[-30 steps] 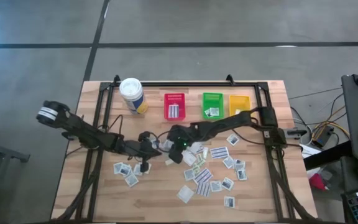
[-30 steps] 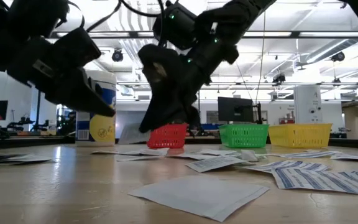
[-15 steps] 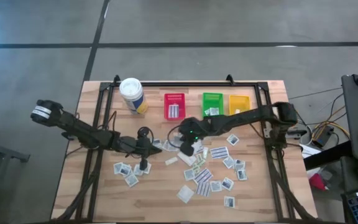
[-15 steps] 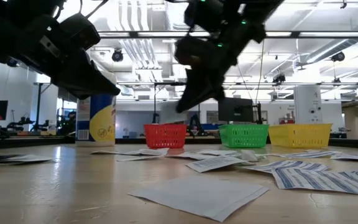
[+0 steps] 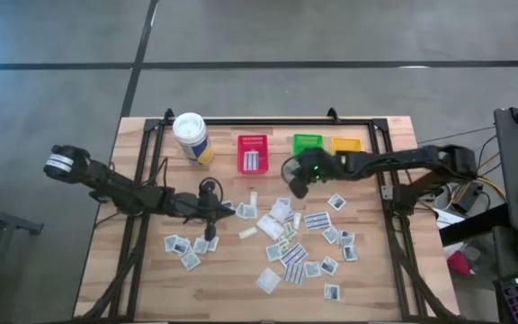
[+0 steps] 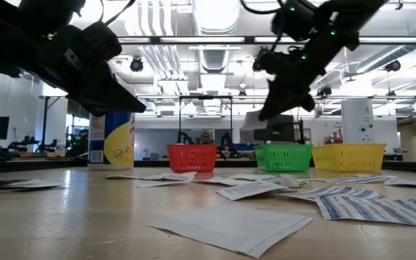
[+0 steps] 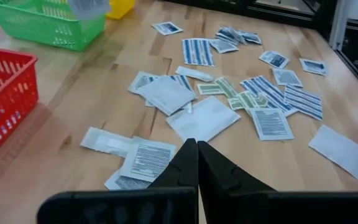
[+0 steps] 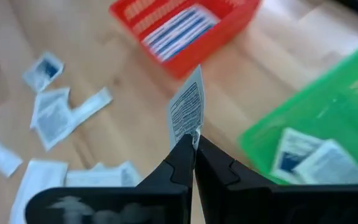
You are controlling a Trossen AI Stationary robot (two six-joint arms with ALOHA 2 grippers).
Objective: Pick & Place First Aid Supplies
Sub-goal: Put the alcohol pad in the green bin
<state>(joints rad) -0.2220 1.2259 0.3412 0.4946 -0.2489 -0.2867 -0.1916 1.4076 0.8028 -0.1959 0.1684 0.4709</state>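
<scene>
The right end effector [image 8: 193, 144] is clenched on one white printed packet [image 8: 186, 113], pinching its lower edge so the packet stands upright above the fingertips. It hangs over the tabletop [image 5: 241, 288] just near of the green bin [image 5: 307, 144], with the red bin [image 5: 252, 153] to its left. The left end effector [image 7: 197, 155] is clenched on nothing, above the tabletop's left half, near the loose packets [image 5: 295, 252] scattered across the middle and right of the tabletop.

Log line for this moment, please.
right gripper: shut on small white printed paper packet, raised near green plastic bin | left gripper: shut, empty, over scattered packets
</scene>
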